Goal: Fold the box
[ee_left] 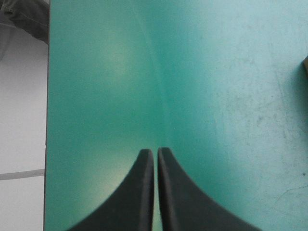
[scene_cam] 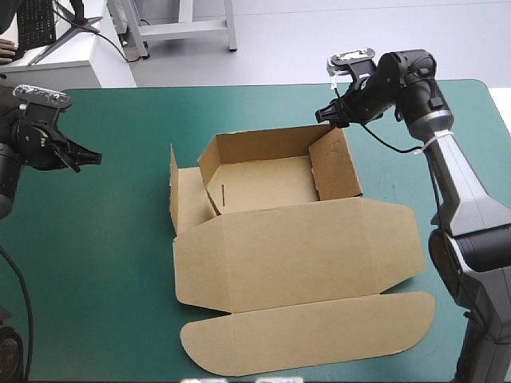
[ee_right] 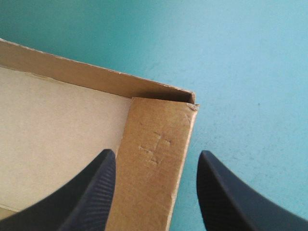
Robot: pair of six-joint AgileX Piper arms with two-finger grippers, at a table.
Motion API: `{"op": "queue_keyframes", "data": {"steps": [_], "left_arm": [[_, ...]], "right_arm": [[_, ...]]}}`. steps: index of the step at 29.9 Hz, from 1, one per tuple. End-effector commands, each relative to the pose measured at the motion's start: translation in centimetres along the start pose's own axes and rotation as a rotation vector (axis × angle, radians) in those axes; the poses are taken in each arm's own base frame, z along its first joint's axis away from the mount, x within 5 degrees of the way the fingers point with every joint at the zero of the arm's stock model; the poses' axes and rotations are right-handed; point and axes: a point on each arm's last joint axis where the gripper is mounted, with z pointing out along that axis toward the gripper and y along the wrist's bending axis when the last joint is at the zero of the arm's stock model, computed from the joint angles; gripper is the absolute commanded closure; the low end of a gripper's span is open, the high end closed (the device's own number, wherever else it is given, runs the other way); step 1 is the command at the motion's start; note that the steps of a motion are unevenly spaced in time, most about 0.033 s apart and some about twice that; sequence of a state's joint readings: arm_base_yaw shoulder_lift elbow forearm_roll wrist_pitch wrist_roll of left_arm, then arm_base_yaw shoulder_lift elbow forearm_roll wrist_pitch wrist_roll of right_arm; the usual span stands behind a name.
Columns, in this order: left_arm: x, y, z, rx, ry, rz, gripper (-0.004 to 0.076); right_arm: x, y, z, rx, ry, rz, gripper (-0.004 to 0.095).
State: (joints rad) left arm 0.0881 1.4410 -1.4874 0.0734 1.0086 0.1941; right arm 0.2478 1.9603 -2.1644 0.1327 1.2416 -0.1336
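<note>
Right wrist view: fingers (ee_right: 91,192) astride box (ee_right: 154,159)

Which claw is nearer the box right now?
Right. The right claw is open over the far right corner of the box; the left claw, shut, is over bare teal-green cover, well off its left side.

No text, label, brand or number is showing legibly anywhere on the brown cardboard box (scene_cam: 295,239) or on the teal-green tabletop cover (scene_cam: 104,263). The box's raised end wall (ee_right: 144,192) is carrying only a faint pressed mark (ee_right: 156,147), roughly cross-shaped, not a readable character.
</note>
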Motion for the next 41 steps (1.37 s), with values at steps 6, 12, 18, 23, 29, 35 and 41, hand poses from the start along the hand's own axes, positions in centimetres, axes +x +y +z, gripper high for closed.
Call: {"op": "queue_keyframes", "data": {"steps": [6, 12, 18, 23, 29, 35, 41], "left_arm": [[-0.8, 0.3, -1.7, -0.014, -0.084, -0.008, 0.0714], [-0.7, 0.3, -1.7, -0.012, -0.072, -0.004, 0.0714], [-0.7, 0.1, -1.7, 0.006, -0.071, -0.014, 0.0714], [-0.6, 0.1, -1.7, 0.013, -0.063, -0.014, 0.0714], [-0.5, 0.0, -1.7, 0.015, -0.054, -0.014, 0.0714], [-0.5, 0.0, -1.7, 0.016, -0.048, -0.014, 0.0714], [-0.4, 0.0, -1.4, 0.019, -0.034, -0.025, 0.0718]], "right_arm": [[0.7, 0.9, -8.9, 0.033, -0.146, -0.014, 0.0421], [2.9, 0.9, -7.5, 0.029, -0.043, 0.05, 0.0421], [3.5, 0.4, -3.2, 0.022, 0.054, 0.024, 0.0421], [4.0, -0.1, 1.4, 0.01, 0.173, 0.017, 0.0421], [4.6, -0.8, 5.7, 0.021, 0.256, -0.001, 0.0421], [5.2, -1.1, 8.4, 0.003, 0.311, -0.086, 0.0425], [5.4, -0.9, 8.5, -0.019, 0.326, -0.006, 0.0881]]}}
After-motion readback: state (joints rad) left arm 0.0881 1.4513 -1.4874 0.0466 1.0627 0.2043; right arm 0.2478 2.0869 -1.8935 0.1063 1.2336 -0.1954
